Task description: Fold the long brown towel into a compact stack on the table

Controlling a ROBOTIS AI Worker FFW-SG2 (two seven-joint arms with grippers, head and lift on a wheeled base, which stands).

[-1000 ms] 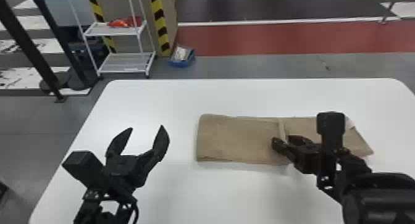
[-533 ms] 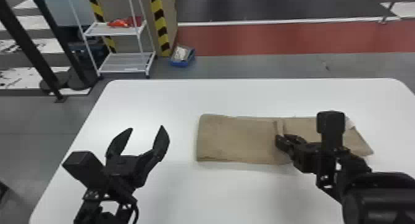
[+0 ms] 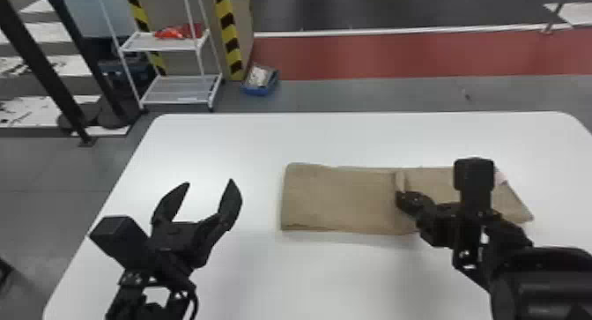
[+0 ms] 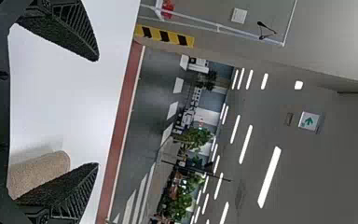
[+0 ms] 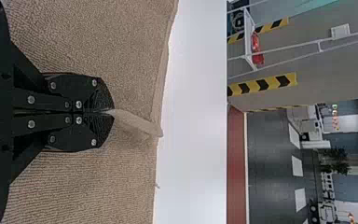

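Item: right gripper [image 5: 108, 112], black, flat-fingered, closed on a raised pinch of the long brown ribbed-cloth towel [image 3: 339, 200]. Said towel: lies as a flat oblong on the white, round-cornered surface [image 3: 334, 279]. Item: left gripper [image 3: 210, 182], black, spread open, empty, apart from the cloth. Status: narrowing apparently done; shortening into a compact stack remains.
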